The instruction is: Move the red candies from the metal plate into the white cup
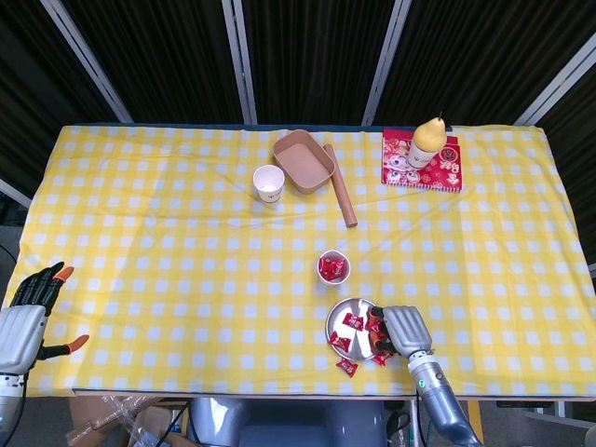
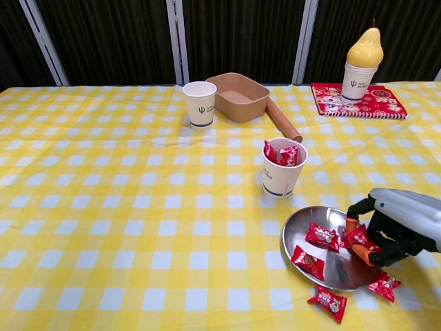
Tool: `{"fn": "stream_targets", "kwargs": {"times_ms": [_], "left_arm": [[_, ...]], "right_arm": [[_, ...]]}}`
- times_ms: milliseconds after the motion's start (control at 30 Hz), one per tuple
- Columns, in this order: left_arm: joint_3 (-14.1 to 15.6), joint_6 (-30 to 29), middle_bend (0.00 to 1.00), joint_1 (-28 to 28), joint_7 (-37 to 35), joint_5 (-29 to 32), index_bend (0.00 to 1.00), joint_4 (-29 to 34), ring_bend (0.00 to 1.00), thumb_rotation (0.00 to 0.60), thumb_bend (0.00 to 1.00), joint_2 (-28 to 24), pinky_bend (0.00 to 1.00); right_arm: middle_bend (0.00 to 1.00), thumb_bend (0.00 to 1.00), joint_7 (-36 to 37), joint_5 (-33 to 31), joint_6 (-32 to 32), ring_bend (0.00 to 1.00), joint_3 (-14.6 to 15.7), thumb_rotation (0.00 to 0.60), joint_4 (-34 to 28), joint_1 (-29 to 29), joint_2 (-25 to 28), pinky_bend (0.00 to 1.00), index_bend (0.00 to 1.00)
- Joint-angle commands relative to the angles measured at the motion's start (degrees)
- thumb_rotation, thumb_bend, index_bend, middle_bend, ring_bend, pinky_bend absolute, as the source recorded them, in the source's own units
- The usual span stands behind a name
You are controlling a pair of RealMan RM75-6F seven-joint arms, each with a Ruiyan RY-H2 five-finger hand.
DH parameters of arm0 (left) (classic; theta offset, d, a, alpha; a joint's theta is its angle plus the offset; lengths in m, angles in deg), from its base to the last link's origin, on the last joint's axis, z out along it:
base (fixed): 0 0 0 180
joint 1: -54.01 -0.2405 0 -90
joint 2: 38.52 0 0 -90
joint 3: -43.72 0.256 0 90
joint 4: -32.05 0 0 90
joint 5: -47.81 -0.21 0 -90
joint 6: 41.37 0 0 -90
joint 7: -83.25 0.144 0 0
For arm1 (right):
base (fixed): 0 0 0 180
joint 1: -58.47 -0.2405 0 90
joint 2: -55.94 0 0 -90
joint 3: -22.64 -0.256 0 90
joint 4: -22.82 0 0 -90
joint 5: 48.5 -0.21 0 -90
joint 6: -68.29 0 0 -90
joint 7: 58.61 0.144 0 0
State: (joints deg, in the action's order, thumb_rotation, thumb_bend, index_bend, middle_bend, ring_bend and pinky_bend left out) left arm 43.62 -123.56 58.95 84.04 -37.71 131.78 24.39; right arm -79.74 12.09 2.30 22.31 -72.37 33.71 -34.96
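Observation:
The metal plate (image 2: 298, 234) (image 1: 337, 321) lies near the table's front edge with two red candies (image 2: 322, 235) loose on it. My right hand (image 2: 403, 224) (image 1: 406, 330) rests over the plate's right rim, fingers curled in, pinching a red candy (image 2: 358, 238) between thumb and fingers. The white cup (image 2: 283, 177) (image 1: 333, 267) stands just behind the plate, upright, with several red candies in it. Two more candies (image 2: 328, 302) lie on the cloth in front of the plate. My left hand (image 1: 23, 321) hangs beyond the table's left front corner, fingers spread, holding nothing.
An empty white cup (image 2: 200, 103) and a brown paper box (image 2: 238, 96) with a brown roll (image 2: 283, 121) beside it stand at the back middle. A yellow pear-shaped bottle in a cup (image 2: 362, 62) sits on a red booklet (image 2: 365, 102) at the back right.

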Motion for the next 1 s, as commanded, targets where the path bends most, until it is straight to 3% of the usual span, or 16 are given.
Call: {"fn": "stream_targets", "kwargs": {"times_ms": [33,600,1000], "left_arm": [[0.0,0.0,0.0,0.0,0.0,0.0,0.0,0.0,0.0,0.6,0.0,0.0,0.0],[0.1,-0.2,0.0,0.0,-0.2,-0.4,0.0,-0.1,0.0,0.6,0.0,0.0,0.0],[0.1,0.1,0.0,0.0,-0.4,-0.3,0.0,-0.1,0.0,0.6,0.0,-0.1,0.0]], "right_arm": [[0.89,0.57,0.4,0.3,0.2,0.99,-0.1,0.6,0.1,0.2,0.0,0.98,0.6],[0.89,0.61,1.0,3.6,-0.3,0.99,-1.4,0.6,-3.1,0.7,0.9,0.98,0.61],[0.89,0.61,-3.5,3.1,-1.5,0.99,-7.2,0.6,-11.4,-2.1,4.8,0.98,0.62]]}}
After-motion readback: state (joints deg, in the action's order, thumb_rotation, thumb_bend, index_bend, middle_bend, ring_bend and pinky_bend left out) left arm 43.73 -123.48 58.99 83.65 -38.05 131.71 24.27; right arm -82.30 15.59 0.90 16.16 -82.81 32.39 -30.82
